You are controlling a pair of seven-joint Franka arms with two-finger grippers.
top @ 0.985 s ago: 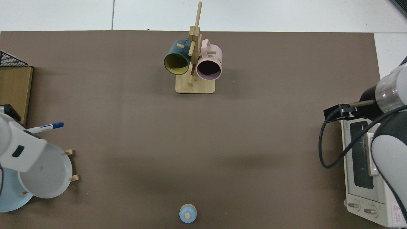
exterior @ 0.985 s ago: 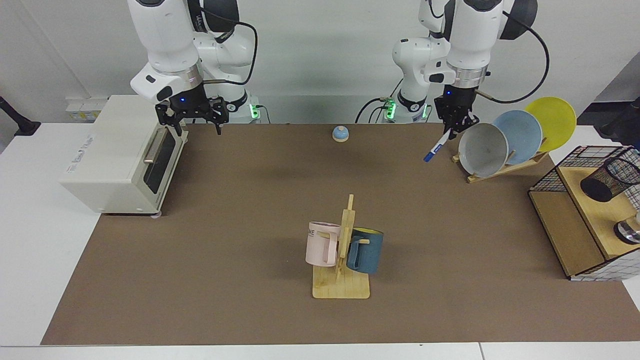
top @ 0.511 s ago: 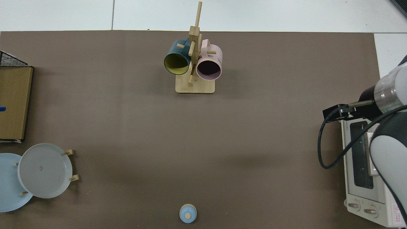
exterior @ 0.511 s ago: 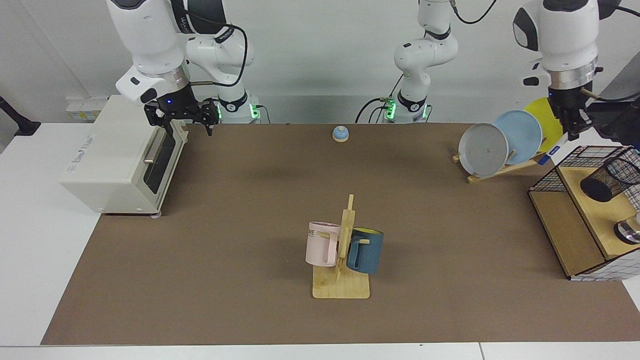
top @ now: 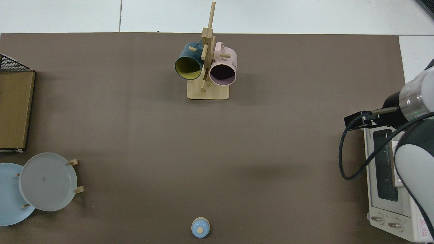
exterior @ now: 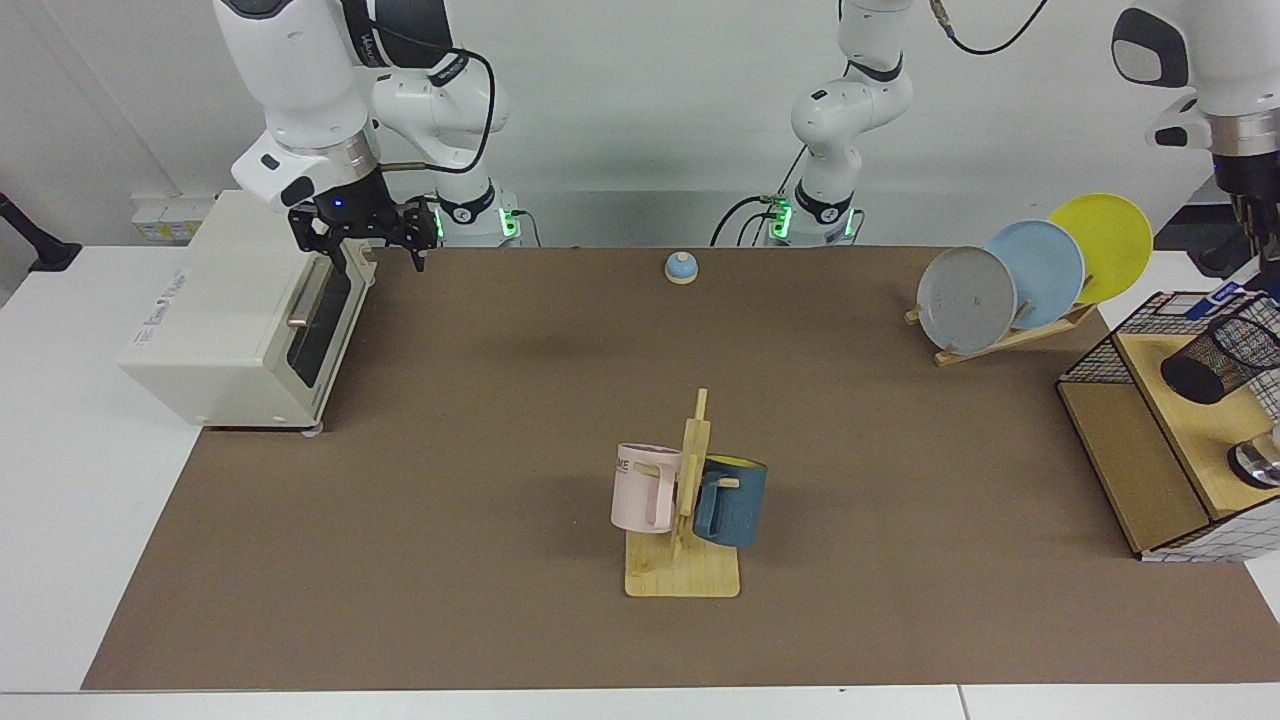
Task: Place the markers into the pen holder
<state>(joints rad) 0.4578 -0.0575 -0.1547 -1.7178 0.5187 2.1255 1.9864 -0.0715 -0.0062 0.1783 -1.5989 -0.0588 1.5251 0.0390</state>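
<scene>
So the left end effector is way out at the 3 o'clock edge of the facing view, up above the wooden box with the wire-grid sides. It's clamped on the top end of the marker. The marker hangs off it at a slant toward roughly 7 o'clock, blue cap end lowest. The pen holder, a little black mesh cup, stands on the box's upper shelf. It's around 6 o'clock from the marker's tip, with its open rim just under the tip. From this angle I can't tell whether the tip has crossed the rim, but most of the marker is clearly outside the cup. A shiny round metal thing sits on the same shelf, at 5 o'clock from the cup. The right arm is just waiting over at 10 o'clock of the counter. The right end effector has its fingers spread with nothing between them, right by the top front corner of the toaster oven. The plate rack sits at 9 o'clock from the marker.
</scene>
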